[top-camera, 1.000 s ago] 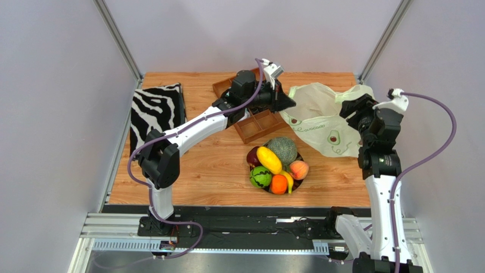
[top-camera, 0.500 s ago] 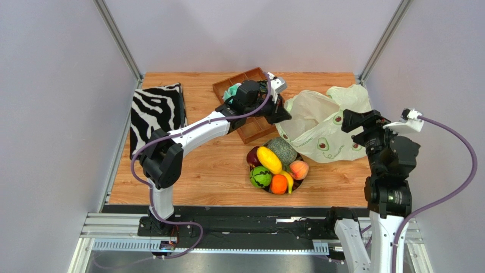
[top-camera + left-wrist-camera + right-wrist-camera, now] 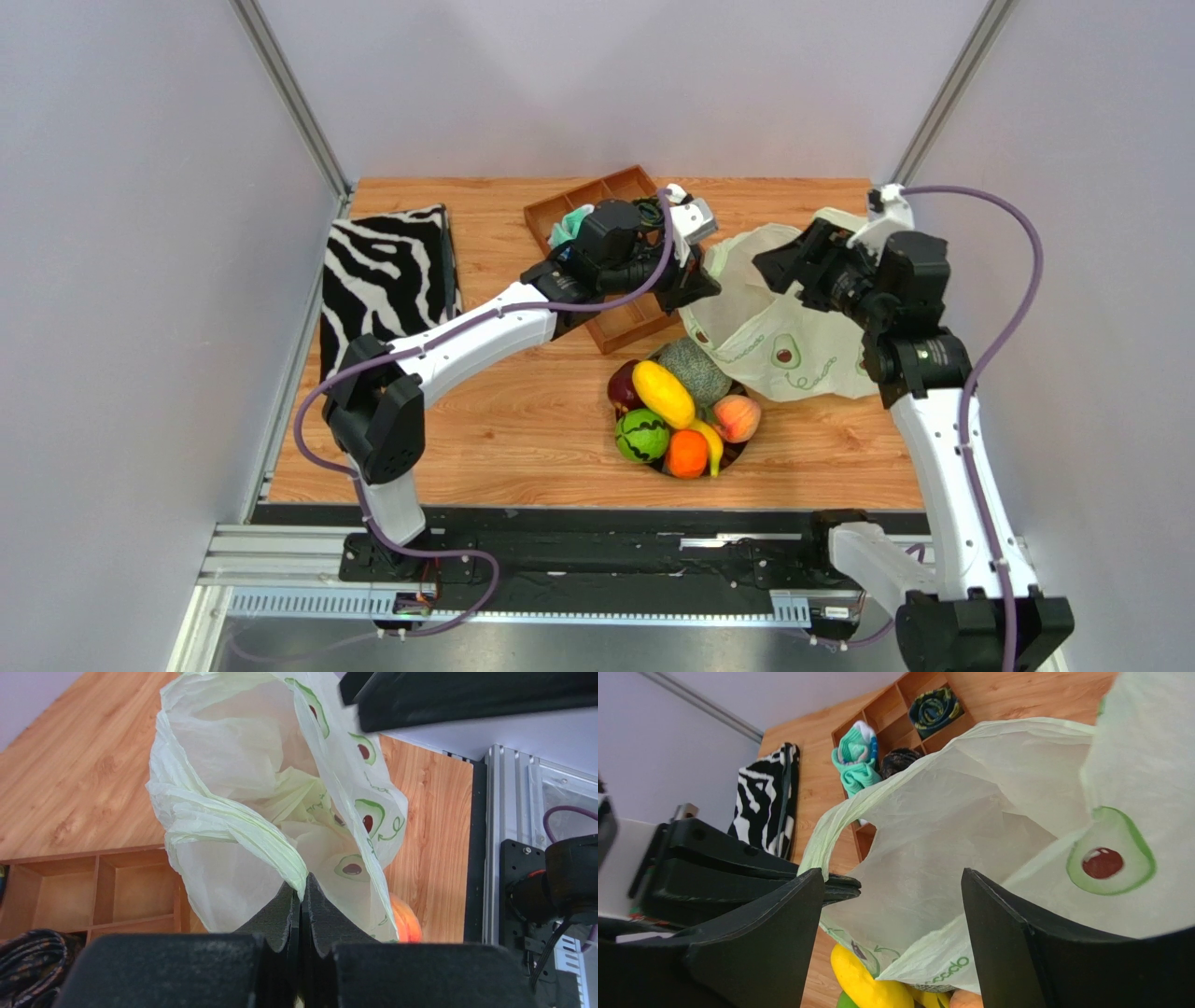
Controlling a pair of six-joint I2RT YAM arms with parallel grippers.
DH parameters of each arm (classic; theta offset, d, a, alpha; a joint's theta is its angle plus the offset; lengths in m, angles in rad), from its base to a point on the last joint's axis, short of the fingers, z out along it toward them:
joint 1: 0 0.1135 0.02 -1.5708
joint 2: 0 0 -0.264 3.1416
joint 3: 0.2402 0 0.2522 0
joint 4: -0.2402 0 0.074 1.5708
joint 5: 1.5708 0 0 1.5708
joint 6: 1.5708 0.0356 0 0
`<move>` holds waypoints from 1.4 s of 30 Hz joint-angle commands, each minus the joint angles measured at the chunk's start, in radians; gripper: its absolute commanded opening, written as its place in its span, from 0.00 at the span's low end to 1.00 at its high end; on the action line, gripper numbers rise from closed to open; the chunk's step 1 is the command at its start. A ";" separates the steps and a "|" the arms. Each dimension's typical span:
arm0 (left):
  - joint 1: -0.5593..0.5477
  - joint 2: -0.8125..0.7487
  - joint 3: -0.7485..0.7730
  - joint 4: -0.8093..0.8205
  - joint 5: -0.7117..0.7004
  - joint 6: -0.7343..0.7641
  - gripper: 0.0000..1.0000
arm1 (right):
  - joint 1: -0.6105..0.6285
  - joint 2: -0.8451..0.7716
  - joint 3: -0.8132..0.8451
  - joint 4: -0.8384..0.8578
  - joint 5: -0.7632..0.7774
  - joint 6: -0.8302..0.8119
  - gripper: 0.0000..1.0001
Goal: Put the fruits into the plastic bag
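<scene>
Bag (image 3: pixel 274 791) in left hand (image 3: pixel 302 894) (handle, perhaps)

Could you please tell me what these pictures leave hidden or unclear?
- Top view: the dark red apple is partly covered by the yellow oblong fruit.
- Top view: the left arm covers the middle of the brown wooden divided tray.
- Left wrist view: the crinkly pale green avocado-print plastic bag hides all but a sliver of one orange-red fruit; its folds hide its bottom.
- Right wrist view: the bottom edge cuts off that yellow fruit and its neighbours.
</scene>
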 commanded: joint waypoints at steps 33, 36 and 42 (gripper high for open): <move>-0.017 -0.264 -0.179 -0.059 -0.368 0.069 0.00 | -0.082 0.158 -0.175 -0.056 0.461 -0.095 0.82; -0.017 -0.290 -0.202 -0.073 -0.357 0.055 0.00 | -0.082 0.081 -0.169 -0.034 0.345 -0.076 0.83; -0.017 -0.255 -0.177 -0.102 -0.337 0.034 0.00 | -0.079 -0.107 -0.170 0.047 0.094 -0.040 0.83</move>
